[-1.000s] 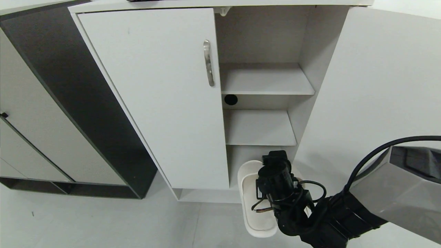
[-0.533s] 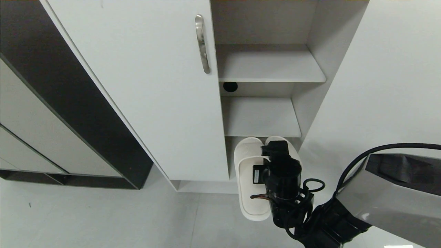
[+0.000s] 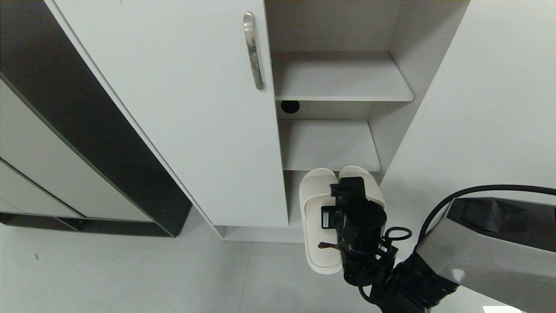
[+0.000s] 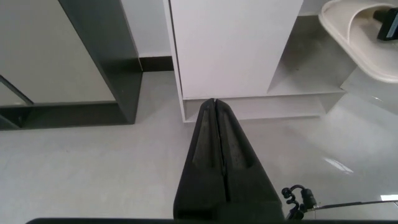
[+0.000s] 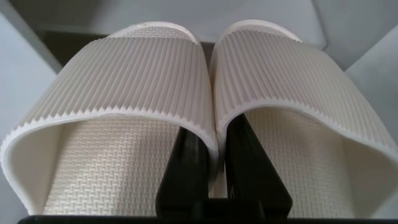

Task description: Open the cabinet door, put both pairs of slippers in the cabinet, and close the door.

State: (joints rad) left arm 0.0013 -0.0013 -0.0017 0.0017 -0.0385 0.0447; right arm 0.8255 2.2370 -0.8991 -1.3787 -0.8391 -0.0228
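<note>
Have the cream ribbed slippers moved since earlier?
Yes. The cream slippers went toward the white cabinet: toes, earlier short of its lower shelf, now overlap it.

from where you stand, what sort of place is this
Probably a home entryway or a mock-up of one: a white shoe cabinet with open shelves, a pair of cream slippers at its bottom opening, and a pale tiled floor.

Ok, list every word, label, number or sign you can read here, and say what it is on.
White sticker on the right gripper housing: print too small to read.
Slippers: ribbed texture, no text visible.
Cabinet: no text or signs visible.
</note>
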